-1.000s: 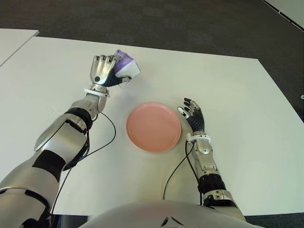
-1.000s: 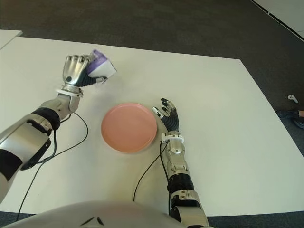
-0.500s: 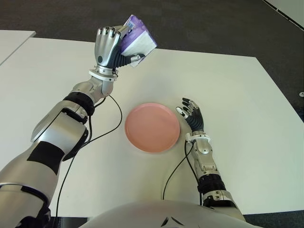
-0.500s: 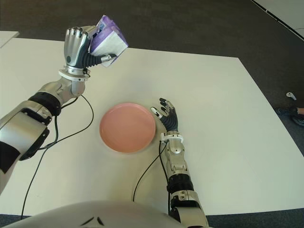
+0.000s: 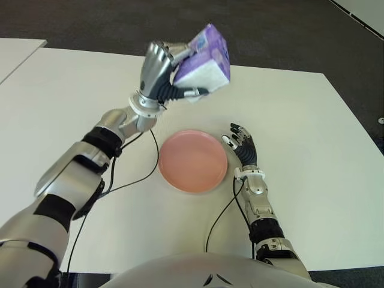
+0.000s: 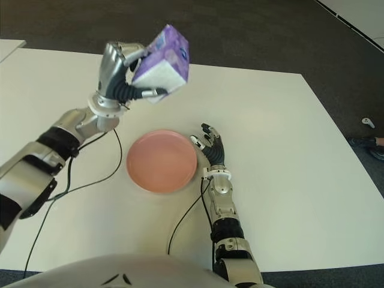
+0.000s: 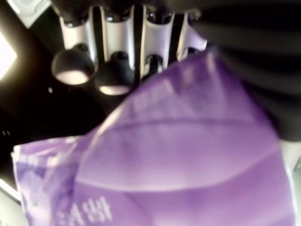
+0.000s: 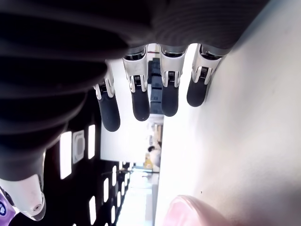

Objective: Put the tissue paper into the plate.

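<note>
**Tissue pack held in the air beyond the plate**

The left hand [image 5: 161, 71] is raised above the white table [image 5: 300, 114], its fingers curled around a purple and white tissue pack [image 5: 207, 60]. The pack is clear of the table and tilted, one purple end pointing up and away from the robot, the white face turned down and toward the plate. In the left wrist view the purple wrapper [image 7: 188, 155] fills most of the picture, with the fingertips [image 7: 113, 70] pressed along its far edge, so the grip is plainly closed on the pack.

The pink plate [image 5: 193, 161] lies flat on the table in front of the robot, round and with nothing in it. In the eye views the pack shows above the plate's far rim, slightly toward its right side, and well apart from it.

The right hand [image 5: 242, 144] shows just beside the plate's right edge, low by the table. Its fingers [image 8: 141, 99] are stretched out and relaxed, holding nothing; in the right wrist view they run straight beside the white surface, with the pink rim [image 8: 197, 212] at the picture's edge.

A black cable [image 5: 129, 180] trails from the left arm across the table and curves close by the plate's left side, and another [image 5: 225, 210] loops from the right forearm near the plate's near edge
</note>
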Controlling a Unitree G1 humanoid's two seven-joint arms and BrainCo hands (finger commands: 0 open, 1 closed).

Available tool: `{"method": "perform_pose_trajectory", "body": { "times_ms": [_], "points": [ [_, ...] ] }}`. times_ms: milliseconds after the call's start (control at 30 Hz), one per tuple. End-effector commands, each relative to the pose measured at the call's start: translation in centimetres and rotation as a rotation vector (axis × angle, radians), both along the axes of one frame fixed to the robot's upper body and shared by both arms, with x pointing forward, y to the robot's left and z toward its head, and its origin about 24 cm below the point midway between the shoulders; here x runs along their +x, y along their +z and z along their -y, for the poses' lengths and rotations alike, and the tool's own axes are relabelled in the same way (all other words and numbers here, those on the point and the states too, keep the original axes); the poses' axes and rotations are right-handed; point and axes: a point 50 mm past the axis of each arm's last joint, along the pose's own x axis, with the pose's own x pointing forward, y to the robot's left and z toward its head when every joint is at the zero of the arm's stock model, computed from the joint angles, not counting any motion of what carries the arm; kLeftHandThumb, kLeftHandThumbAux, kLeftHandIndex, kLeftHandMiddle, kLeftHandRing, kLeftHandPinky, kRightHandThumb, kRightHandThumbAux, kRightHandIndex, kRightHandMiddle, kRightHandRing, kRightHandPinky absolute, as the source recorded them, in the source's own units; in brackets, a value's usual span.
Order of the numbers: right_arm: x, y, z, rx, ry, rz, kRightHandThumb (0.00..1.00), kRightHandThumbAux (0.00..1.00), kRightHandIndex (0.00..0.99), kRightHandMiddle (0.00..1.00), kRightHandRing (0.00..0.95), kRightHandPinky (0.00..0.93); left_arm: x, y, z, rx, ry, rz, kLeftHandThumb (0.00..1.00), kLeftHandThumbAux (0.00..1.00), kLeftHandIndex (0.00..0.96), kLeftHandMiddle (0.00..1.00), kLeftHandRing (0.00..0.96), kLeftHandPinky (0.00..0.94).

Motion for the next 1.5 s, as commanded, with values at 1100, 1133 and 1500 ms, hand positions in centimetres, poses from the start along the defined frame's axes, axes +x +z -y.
{"method": "perform_pose_trajectory", "body": {
  "times_ms": [1100, 1133, 1500],
  "points": [
    [-1.2, -1.9, 0.0, 0.027, -0.022, -0.105, 0.517, 0.609, 0.235, 0.178, 0.123, 0.121, -3.4, -6.9, -1.7, 0.853, -0.051, -0.483, 0.732, 0.696, 0.445, 0.821, 0.834, 0.842],
    [-1.1, -1.9, 0.0, 0.027, -0.018, -0.103, 0.518, 0.609, 0.235, 0.178, 0.123, 0.121, -3.3, -7.0, -1.8, 0.871, -0.037, -0.474, 0.732, 0.696, 0.445, 0.821, 0.834, 0.841],
    [-1.2, -1.8, 0.1, 0.028, -0.012, -0.104, 0.525, 0.609, 0.243, 0.182, 0.133, 0.135, -3.5, -7.7, -2.0, 0.938, 0.023, -0.403, 0.741, 0.696, 0.444, 0.820, 0.831, 0.838]
  ]
}}
